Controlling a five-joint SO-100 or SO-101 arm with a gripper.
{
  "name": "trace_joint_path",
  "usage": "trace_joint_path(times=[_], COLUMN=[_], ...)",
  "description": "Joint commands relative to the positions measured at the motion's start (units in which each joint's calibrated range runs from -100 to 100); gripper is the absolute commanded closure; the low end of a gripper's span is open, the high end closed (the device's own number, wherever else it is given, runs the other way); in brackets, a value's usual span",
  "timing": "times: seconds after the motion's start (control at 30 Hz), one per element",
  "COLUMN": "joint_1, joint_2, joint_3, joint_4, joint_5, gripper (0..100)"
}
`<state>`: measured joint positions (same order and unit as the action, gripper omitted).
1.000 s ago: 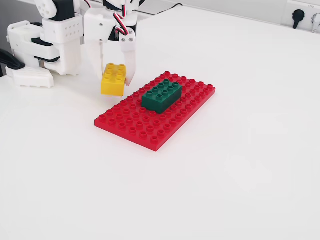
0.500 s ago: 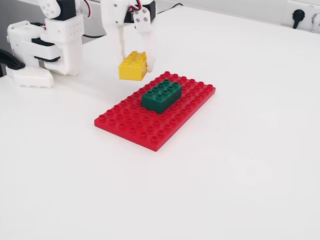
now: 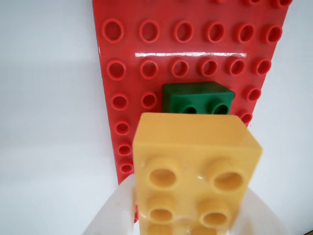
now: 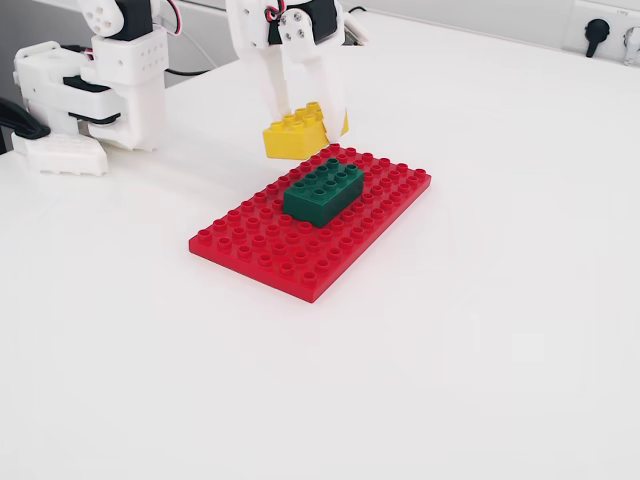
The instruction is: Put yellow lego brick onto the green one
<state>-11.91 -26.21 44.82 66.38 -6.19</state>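
Holding the yellow lego brick up in the air near the top centre of the fixed view, pinched between the white fingers, so clamped on the brick rather than spread wide. Brick tilted a bit, studs facing up and toward the camera, hanging clear of everything, just above the far edge of the red baseplate. Green one sitting flat on that plate, roughly middle of the frame, slightly toward the plate's far end, studs up, not touching the yellow. Plate lying flat on the white worktop, angled diagonally from lower left to upper right. White arm base and motor housing parked in the upper left corner. From the wrist view, yellow brick filling the lower middle, blurry from being so close, with pale translucent-looking fingers on either side at the bottom edge. Green brick peeking out just above it at frame centre, on the red plate running up to the top edge. Wall socket barely visible at the upper right of the fixed view.
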Motion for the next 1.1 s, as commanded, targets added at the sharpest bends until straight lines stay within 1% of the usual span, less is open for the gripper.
trace_joint_path(times=[0.0,0.43,0.5,0.73,0.9,1.07], joint_1=[-0.3,-0.1,0.2,-0.3,-0.3,0.3], joint_2=[-1.2,-0.3,-0.2,-0.2,3.8,13.7], joint_3=[-2.7,-2.8,-2.7,-2.8,-4.2,-16.4], joint_4=[-0.6,-3.7,-5.0,-4.8,-2.9,5.3], joint_5=[-0.3,-0.4,-1.2,-1.7,-1.3,-1.3], gripper=[87,87,87,87,87,87])
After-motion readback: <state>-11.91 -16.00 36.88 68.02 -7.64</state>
